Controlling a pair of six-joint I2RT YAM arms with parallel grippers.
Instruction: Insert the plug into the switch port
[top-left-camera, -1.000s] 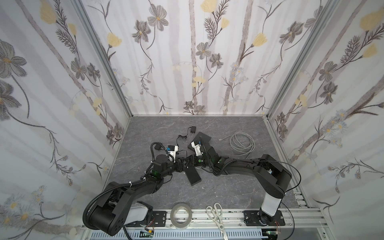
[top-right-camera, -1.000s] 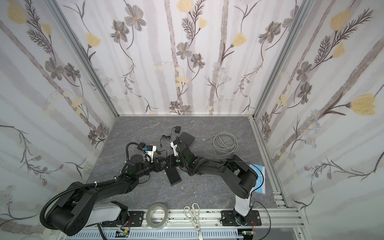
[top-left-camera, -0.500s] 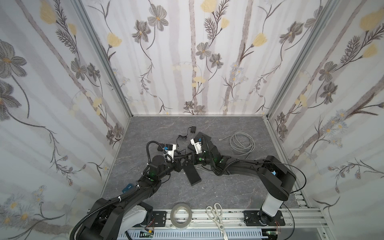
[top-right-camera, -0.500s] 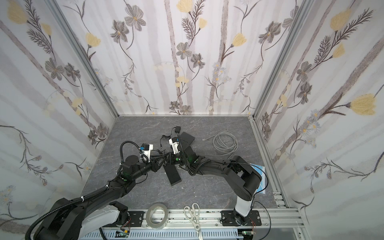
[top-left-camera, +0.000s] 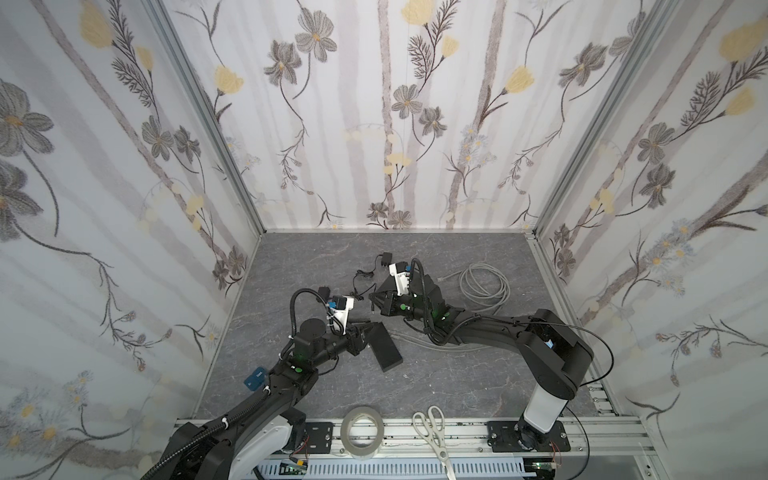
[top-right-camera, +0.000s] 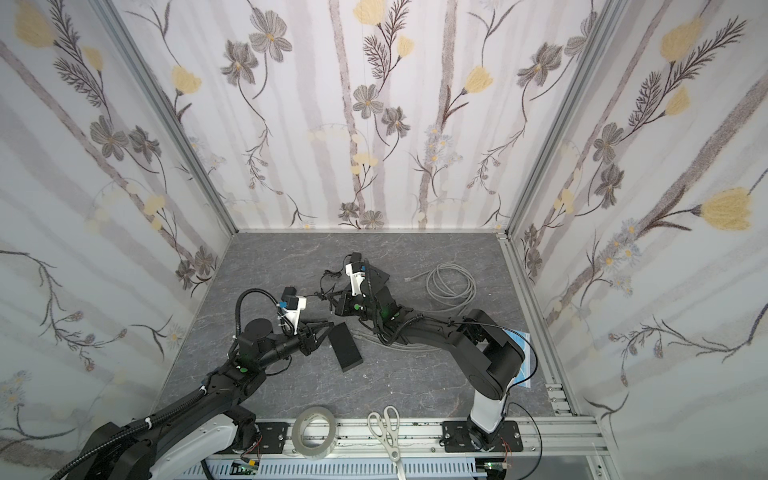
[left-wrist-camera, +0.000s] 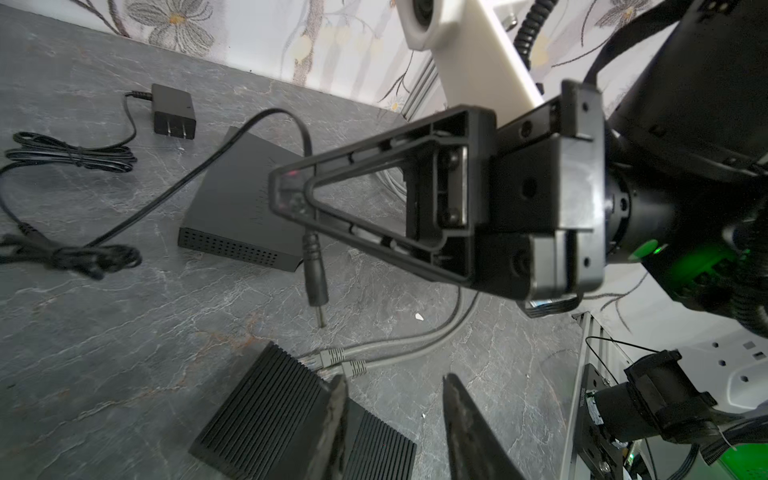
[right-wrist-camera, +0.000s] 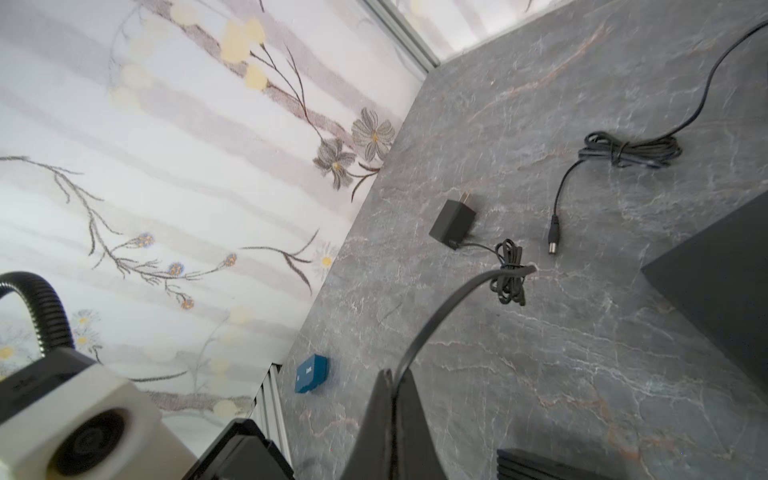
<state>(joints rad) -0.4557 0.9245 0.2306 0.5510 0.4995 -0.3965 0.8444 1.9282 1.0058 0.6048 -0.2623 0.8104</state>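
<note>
A black ribbed switch (top-left-camera: 385, 345) (top-right-camera: 345, 345) (left-wrist-camera: 286, 409) lies mid-floor with two grey cables (left-wrist-camera: 353, 363) plugged into one end. My left gripper (top-left-camera: 367, 329) (left-wrist-camera: 395, 415) hovers open at that end; one finger (left-wrist-camera: 334, 419) overlaps the switch top, the other is over bare floor. My right gripper (top-left-camera: 374, 297) (right-wrist-camera: 392, 376) (left-wrist-camera: 286, 195) is raised a little behind the switch, shut on a thin black cable (right-wrist-camera: 436, 320). The cable's barrel plug (left-wrist-camera: 314, 276) hangs tip-down from the shut jaws, above the floor and short of the switch.
A flat black box (left-wrist-camera: 237, 208) (top-right-camera: 376, 276) lies behind, beside a black power adapter (left-wrist-camera: 172, 112) (right-wrist-camera: 453, 224) with bundled cord. A second barrel plug (right-wrist-camera: 555, 243) lies loose. There is a grey cable coil (top-left-camera: 484, 286), a blue block (top-left-camera: 254, 379), tape roll (top-left-camera: 362, 432) and scissors (top-left-camera: 432, 428) at the front rail.
My right gripper has lifted and drawn back-left with the cable, away from the switch. The left arm's elbow has swung forward; its jaws narrowed, then reopened partway beside the switch.
</note>
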